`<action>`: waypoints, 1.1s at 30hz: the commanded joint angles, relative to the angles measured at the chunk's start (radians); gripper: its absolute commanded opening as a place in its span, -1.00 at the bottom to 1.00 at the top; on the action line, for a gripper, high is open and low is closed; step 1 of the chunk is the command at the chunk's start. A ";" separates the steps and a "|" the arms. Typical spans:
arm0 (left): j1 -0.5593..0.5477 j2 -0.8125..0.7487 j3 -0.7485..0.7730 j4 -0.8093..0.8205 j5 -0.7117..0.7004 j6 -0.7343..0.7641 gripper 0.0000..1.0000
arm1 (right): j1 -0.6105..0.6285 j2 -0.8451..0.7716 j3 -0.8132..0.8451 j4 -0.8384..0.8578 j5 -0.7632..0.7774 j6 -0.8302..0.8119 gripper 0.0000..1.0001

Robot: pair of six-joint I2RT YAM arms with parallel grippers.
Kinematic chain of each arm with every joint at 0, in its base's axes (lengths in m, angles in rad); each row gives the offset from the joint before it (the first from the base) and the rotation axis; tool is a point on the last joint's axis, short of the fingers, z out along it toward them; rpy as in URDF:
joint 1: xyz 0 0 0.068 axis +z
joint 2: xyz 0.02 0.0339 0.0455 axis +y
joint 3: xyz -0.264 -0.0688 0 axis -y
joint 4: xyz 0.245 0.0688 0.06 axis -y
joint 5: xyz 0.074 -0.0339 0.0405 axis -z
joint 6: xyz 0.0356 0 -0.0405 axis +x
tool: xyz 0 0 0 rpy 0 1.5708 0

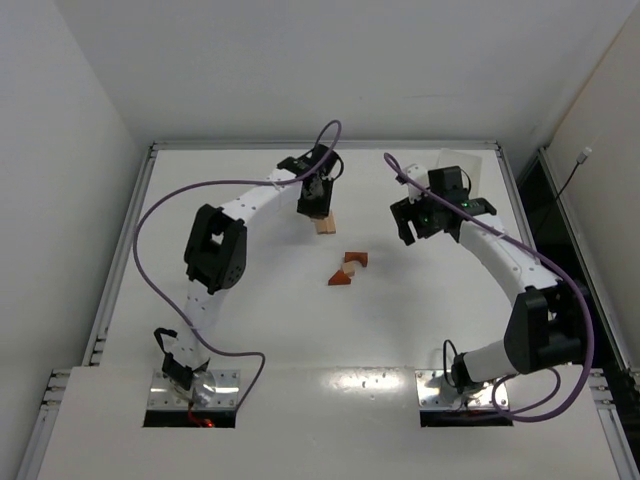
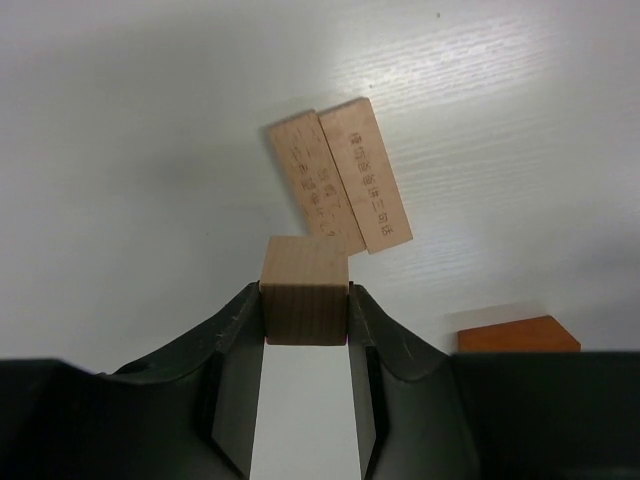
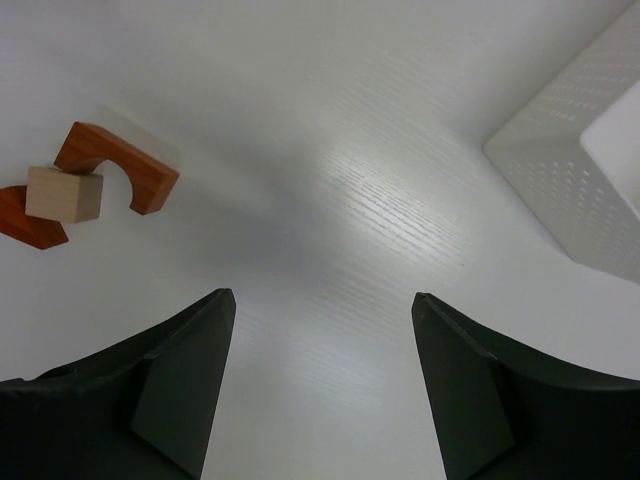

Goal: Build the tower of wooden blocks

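Observation:
My left gripper (image 2: 305, 312) is shut on a light tan cube (image 2: 305, 275) and holds it just above two tan planks (image 2: 340, 180) that lie side by side on the table. In the top view this gripper (image 1: 316, 207) is over the planks (image 1: 325, 226) at the table's middle back. A reddish-brown arch (image 3: 115, 165), a second tan cube (image 3: 63, 194) and a reddish-brown wedge (image 3: 25, 218) lie together at the centre. My right gripper (image 3: 325, 310) is open and empty, to the right of them (image 1: 410, 228).
A white perforated tray (image 3: 575, 170) stands at the back right (image 1: 470, 165). A reddish-brown block (image 2: 518, 335) shows at the lower right of the left wrist view. Purple cables arch over both arms. A raised rim borders the table (image 1: 150, 200).

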 commanded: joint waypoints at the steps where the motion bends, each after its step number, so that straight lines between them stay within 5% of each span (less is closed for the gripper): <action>1: -0.018 0.023 0.053 -0.019 0.021 -0.079 -1.00 | -0.016 -0.029 0.029 0.040 -0.045 0.060 0.37; 11: 0.000 0.107 0.190 0.020 0.078 -0.079 -1.00 | -0.036 -0.029 0.008 0.040 -0.054 0.069 0.37; 33: 0.082 0.185 0.228 0.039 0.096 -0.090 -1.00 | -0.036 0.001 0.038 0.049 -0.063 0.088 0.37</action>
